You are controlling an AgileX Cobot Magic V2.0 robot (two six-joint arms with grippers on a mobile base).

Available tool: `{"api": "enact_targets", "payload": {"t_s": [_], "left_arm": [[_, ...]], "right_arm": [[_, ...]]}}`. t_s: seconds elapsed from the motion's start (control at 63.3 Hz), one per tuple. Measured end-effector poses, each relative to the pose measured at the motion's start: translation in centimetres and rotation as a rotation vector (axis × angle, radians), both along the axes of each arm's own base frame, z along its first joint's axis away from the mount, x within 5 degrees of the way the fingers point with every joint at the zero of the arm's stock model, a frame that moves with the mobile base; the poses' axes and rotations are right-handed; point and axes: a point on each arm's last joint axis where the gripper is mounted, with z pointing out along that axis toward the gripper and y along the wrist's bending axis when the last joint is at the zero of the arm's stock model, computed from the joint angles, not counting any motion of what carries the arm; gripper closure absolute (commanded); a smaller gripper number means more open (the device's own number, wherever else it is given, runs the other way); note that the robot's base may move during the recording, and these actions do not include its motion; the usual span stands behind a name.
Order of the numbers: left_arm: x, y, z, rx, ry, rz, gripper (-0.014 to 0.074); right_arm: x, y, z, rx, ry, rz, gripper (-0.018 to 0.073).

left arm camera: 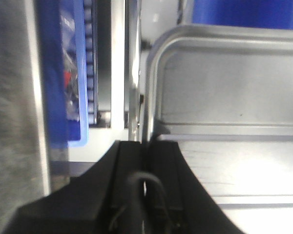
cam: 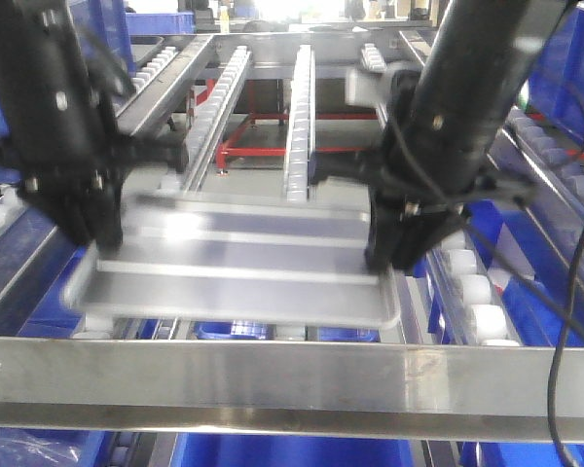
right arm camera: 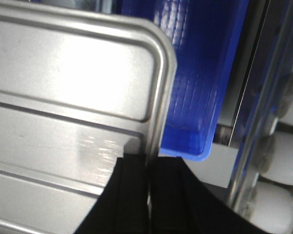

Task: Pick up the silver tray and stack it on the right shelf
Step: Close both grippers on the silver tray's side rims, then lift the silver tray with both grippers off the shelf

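The silver tray (cam: 238,261), shiny with two long raised ribs, is held level above the steel flow rack, just behind its flat front bar (cam: 292,381). My left gripper (cam: 102,238) is shut on the tray's left rim; the left wrist view shows the jaws (left arm camera: 147,146) clamped on that rim (left arm camera: 154,87). My right gripper (cam: 389,255) is shut on the right rim; the right wrist view shows the jaws (right arm camera: 150,163) pinching the rim (right arm camera: 158,112) near its rounded corner. The tray looks motion-blurred.
White roller rails (cam: 300,117) run back across the rack, with more rollers at the right (cam: 472,292). Blue bins (right arm camera: 200,73) sit below the rack. A red frame (cam: 263,131) stands behind. A black cable (cam: 574,321) hangs at the right.
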Motion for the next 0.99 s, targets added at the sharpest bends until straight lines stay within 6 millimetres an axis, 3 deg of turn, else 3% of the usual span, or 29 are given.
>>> {"api": "enact_targets", "payload": {"t_s": [0.205, 0.395, 0.632, 0.837, 0.995], "left_arm": [[-1.5, -0.4, 4.7, -0.039, -0.086, -0.025, 0.0697], [-3.9, -1.5, 6.8, -0.057, -0.109, -0.065, 0.0697], [-7.3, -3.5, 8.7, -0.099, -0.113, -0.12, 0.0697], [-9.1, -4.4, 9.6, -0.131, -0.113, -0.146, 0.0697], [-9.4, -4.4, 10.0, -0.136, -0.115, -0.151, 0.0697]], "right_arm": [[-1.2, -0.9, 3.9, 0.005, -0.075, 0.006, 0.0502], [-3.5, -2.4, 7.9, -0.012, -0.131, 0.02, 0.0502], [-7.8, -4.9, 11.7, -0.052, -0.166, 0.03, 0.0502], [-10.5, -6.3, 13.9, -0.053, -0.184, 0.027, 0.0502], [-10.9, -6.5, 13.7, -0.057, -0.174, 0.027, 0.0502]]}}
